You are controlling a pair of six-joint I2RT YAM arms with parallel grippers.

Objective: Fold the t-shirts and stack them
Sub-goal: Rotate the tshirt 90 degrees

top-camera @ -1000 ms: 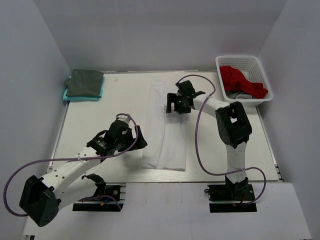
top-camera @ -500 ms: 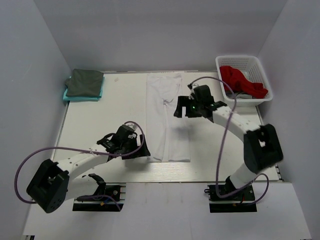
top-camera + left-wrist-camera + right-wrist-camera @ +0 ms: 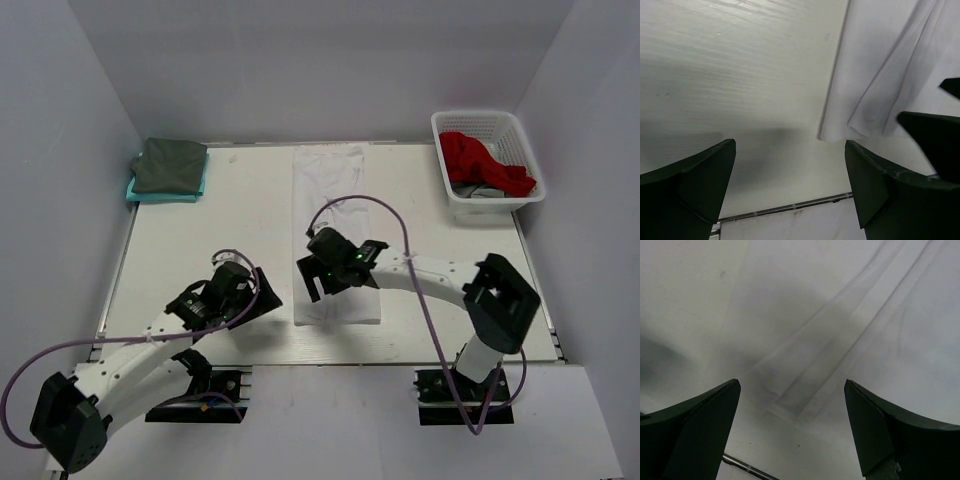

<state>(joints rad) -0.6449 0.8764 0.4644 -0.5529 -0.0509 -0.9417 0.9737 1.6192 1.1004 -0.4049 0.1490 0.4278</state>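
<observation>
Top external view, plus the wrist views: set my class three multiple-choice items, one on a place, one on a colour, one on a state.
1. Where does the white plastic lattice basket stand?
A. at the table's far right corner
B. at its near left corner
C. in its middle

2. What colour is the folded cloth under the dark grey-green folded t-shirt?
A. red
B. teal
C. yellow

3. How do the jaws of the right gripper stand above the long white cloth t-shirt?
A. shut on the shirt
B. shut, holding nothing
C. open, holding nothing

Key:
1 A, the basket sits by the right wall at the far edge.
2 B, a teal edge shows beneath the grey-green shirt.
3 C, the right wrist view shows the jaws apart, with the shirt lying flat below.
</observation>
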